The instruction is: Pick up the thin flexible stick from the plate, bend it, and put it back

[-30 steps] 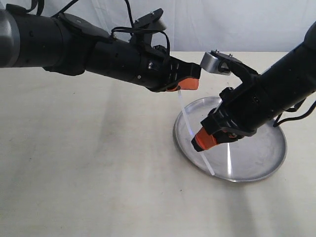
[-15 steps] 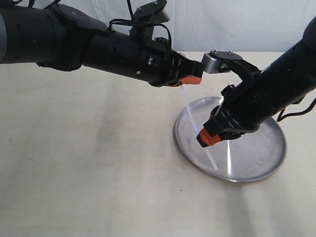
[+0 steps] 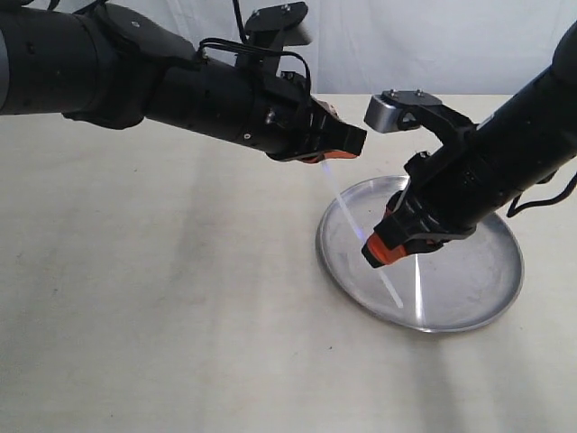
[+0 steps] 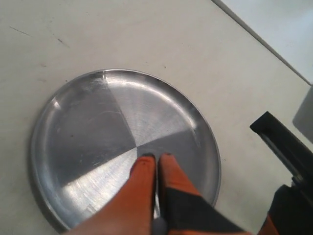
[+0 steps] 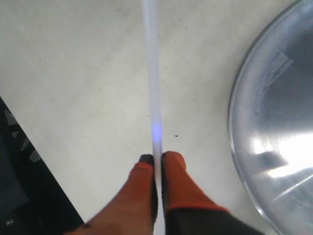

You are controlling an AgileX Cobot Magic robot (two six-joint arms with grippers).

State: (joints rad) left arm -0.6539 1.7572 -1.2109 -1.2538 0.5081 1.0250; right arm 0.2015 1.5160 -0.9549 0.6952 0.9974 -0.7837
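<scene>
The thin flexible stick [image 3: 350, 212] slants down from my left gripper [image 3: 339, 150] over the plate [image 3: 473, 271], nearly straight. My left gripper is shut on its upper end, above the plate's left rim. My right gripper [image 3: 372, 254] is shut on the stick further down, over the plate's left part. The stick's lower end [image 3: 395, 301] hangs over the plate's floor; I cannot tell whether it touches. In the right wrist view the stick [image 5: 152, 73] runs out from between the shut fingers of my right gripper [image 5: 156, 157]. In the left wrist view my left gripper [image 4: 155, 157] is shut above the plate [image 4: 93, 127].
A bright straight glare streak [image 3: 417, 290] lies on the plate's floor, right of the stick's lower end. The plate rests on a pale beige tabletop [image 3: 162, 307]. A white backdrop [image 3: 433, 45] stands behind the table's far edge.
Both grippers have stayed at about the same height with the stick. The left gripper has turned so less of its orange fingers shows, and the stick's lower end has moved a little inward over the plate.
</scene>
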